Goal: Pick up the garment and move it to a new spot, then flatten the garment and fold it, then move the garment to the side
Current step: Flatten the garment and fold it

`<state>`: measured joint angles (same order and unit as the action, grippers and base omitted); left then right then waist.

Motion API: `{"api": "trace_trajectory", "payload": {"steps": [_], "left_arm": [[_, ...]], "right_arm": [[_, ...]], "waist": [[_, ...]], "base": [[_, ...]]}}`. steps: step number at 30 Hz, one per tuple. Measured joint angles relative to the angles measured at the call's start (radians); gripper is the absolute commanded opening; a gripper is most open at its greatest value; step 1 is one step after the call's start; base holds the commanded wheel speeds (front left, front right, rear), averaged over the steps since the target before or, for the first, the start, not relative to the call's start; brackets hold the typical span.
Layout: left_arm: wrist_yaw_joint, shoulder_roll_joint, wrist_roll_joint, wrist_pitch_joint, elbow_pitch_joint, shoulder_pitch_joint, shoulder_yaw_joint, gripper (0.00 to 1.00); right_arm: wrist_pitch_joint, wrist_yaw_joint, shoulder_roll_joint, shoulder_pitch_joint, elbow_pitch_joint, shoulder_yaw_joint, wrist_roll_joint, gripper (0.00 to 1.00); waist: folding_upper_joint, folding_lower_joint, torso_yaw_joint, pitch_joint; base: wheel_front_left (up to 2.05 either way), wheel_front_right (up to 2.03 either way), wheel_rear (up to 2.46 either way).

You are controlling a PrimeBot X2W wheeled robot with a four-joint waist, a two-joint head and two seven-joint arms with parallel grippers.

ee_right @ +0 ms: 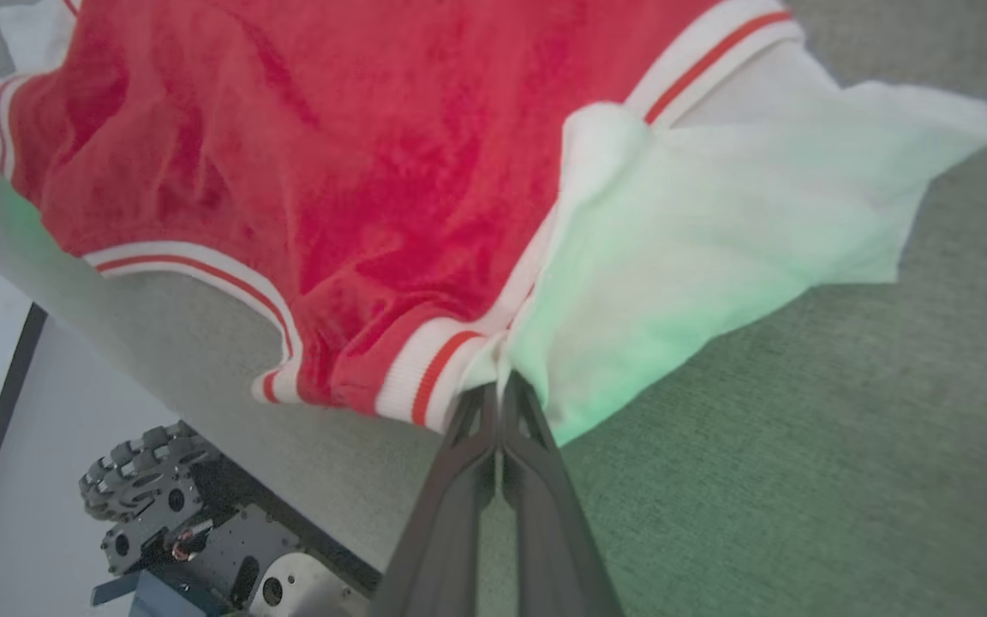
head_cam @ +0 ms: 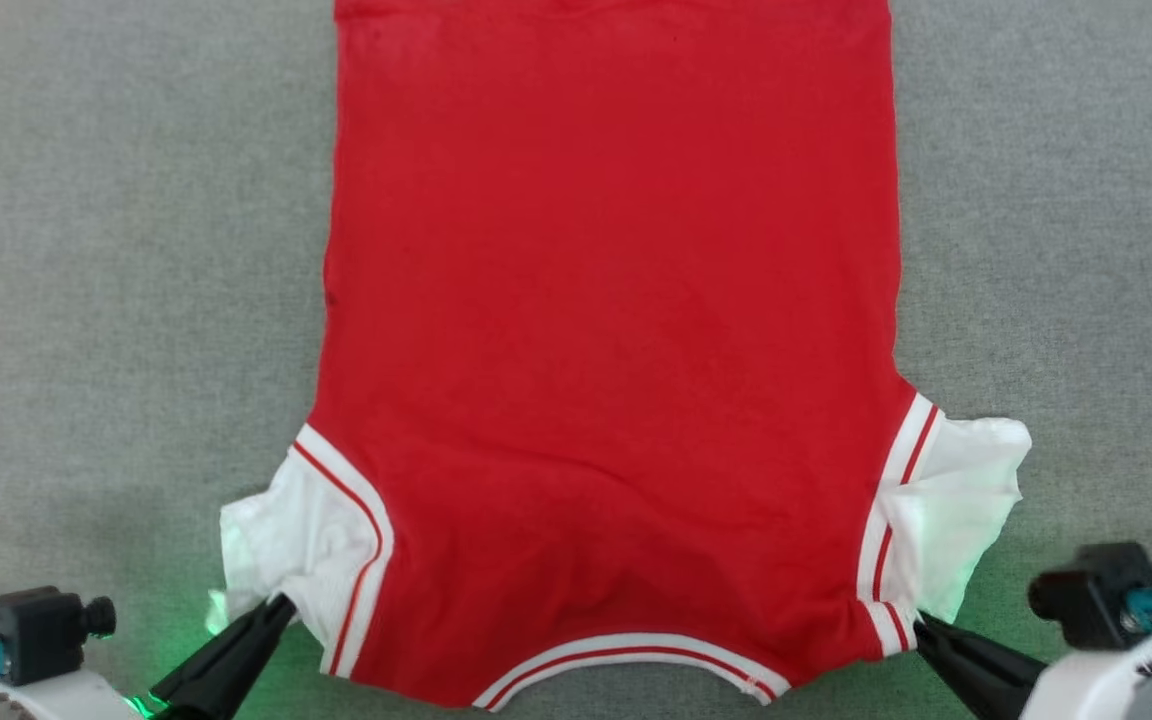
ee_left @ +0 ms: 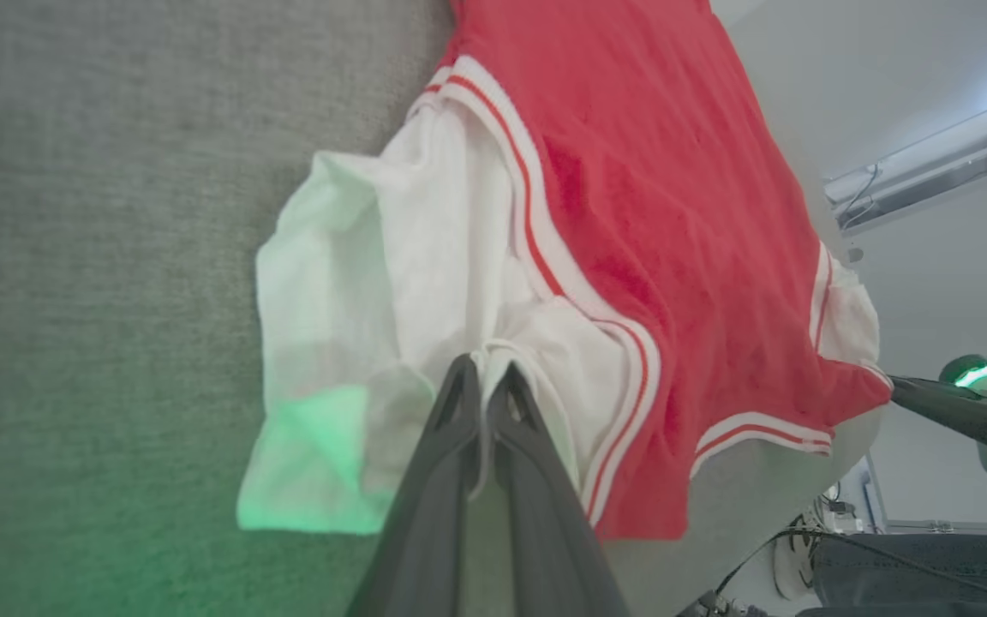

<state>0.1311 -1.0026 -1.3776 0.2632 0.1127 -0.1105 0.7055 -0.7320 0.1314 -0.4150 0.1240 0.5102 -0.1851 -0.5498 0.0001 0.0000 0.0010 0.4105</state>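
- Working on shirt (head_cam: 606,350), flat on table (head_cam: 116,250), collar at table's near edge.
- Clenched on shirt's near corners: left gripper (head_cam: 281,603), right gripper (head_cam: 921,625).
- Likely still flattening next. Open right gripper, then straighten right sleeve with it while left gripper keeps its hold, shirt staying spread out.

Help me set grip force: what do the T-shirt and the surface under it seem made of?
T-shirt: soft matte knit, probably cotton jersey; it drapes and puckers softly. Table covering: grey matte cloth, felt-like or woven, by its fine speckled grain; fibre unclear.
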Motion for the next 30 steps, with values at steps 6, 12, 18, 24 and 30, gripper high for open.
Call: {"api": "trace_trajectory", "payload": {"steps": [6,12,18,24,30], "left_arm": [[0.001,0.031,-0.005,0.001,-0.073,-0.062,0.064,0.0],[0.007,0.054,0.009,0.007,-0.137,-0.103,0.101,0.0],[0.01,0.054,0.01,0.01,-0.151,-0.092,0.081,0.0],[0.007,0.056,0.033,0.009,-0.123,-0.048,0.018,0.0],[0.001,0.076,0.089,0.006,-0.078,-0.058,-0.002,0.0]], "right_arm": [[0.032,0.0,-0.042,-0.076,-0.156,-0.065,0.014,0.0],[0.112,0.0,-0.054,-0.124,-0.238,-0.131,0.026,0.0],[0.16,0.0,-0.047,-0.146,-0.253,-0.155,0.007,1.0],[0.102,0.0,-0.052,-0.13,-0.065,-0.062,-0.036,1.0],[-0.098,0.0,-0.039,-0.193,0.132,0.133,-0.062,1.0]], "waist": [[-0.0001,0.0,-0.007,0.027],[0.0,0.0,-0.01,0.041],[0.0,-0.0001,-0.033,0.041],[0.0,-0.0001,-0.054,0.041],[0.0,0.0,-0.028,0.06]], "base": [[0.0,0.0,0.0],[0.0,0.0,0.0],[0.0,0.0,0.0],[0.0,0.0,0.0],[0.0,0.0,0.0]]}}
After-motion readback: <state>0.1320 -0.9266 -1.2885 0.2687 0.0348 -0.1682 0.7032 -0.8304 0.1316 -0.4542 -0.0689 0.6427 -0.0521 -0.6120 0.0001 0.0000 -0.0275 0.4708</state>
